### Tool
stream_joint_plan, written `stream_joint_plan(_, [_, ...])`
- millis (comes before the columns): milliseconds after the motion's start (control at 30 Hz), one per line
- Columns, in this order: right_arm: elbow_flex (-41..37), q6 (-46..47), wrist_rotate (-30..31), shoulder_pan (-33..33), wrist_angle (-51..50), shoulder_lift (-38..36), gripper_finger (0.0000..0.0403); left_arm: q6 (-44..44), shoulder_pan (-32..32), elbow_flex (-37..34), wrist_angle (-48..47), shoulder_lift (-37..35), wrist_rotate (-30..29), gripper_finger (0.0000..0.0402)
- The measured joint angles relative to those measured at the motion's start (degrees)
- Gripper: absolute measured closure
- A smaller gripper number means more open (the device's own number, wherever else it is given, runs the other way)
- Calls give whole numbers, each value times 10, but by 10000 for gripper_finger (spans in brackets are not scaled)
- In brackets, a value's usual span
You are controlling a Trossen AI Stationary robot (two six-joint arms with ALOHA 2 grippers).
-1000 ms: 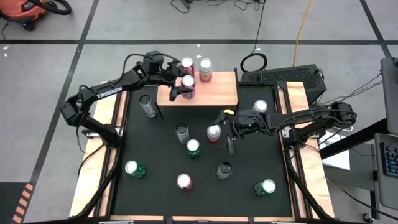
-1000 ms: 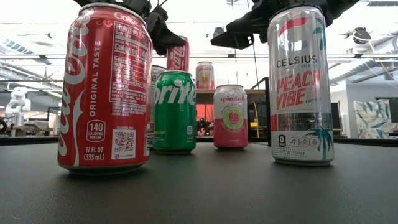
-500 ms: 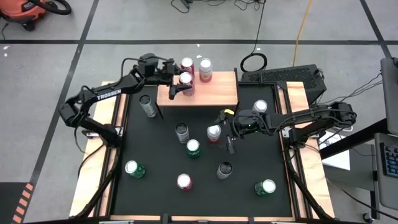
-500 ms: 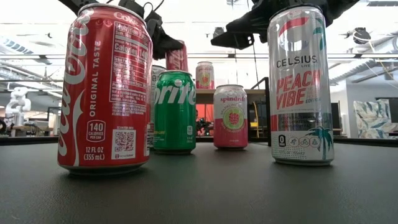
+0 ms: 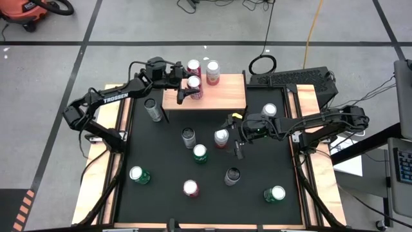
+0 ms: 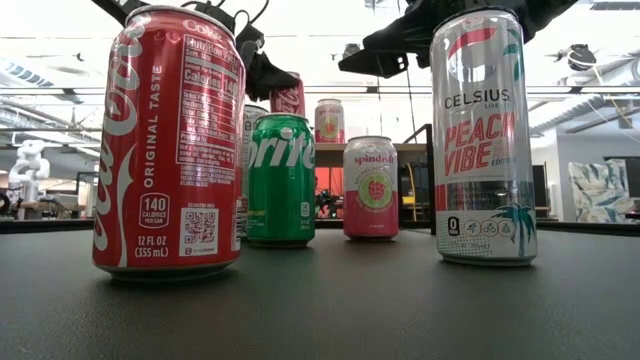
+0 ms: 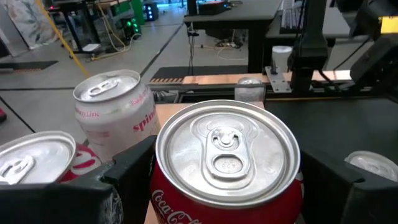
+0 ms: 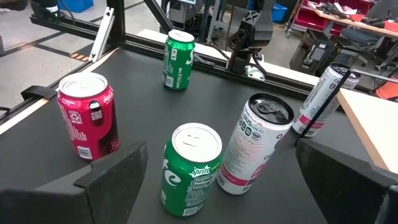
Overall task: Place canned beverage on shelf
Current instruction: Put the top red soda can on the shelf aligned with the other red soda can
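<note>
The left gripper [image 5: 187, 88], clamped on a red cola can [image 5: 192, 82], has carried it toward 12 o'clock over the shelf [image 5: 225, 96], beside two cans already there; placement looks near. The left arm reaches in from 9 o'clock. The right gripper [image 5: 237, 134], jaws apart, waits mid-mat beside a pink can [image 5: 221, 137].

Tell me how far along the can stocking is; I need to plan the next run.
Two cans already stand at the back of the shelf. The left gripper holds a red Coca-Cola can over the shelf's left part, fingers on both sides, not yet released. The right gripper hangs open over the mat beside a can. About nine cans remain on the mat.
</note>
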Motion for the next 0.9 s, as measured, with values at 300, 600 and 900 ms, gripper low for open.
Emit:
stream_joint_plan(300, [0, 0, 0, 0, 2, 0, 14, 17, 1, 0, -1, 0, -2, 104])
stream_joint_plan(600, [0, -5, 0, 0, 18, 0, 14, 29, 1, 0, -3, 0, -12, 104])
stream_joint_plan(900, [0, -6, 0, 0, 20, 0, 14, 29, 1, 0, -12, 9, -15, 104])
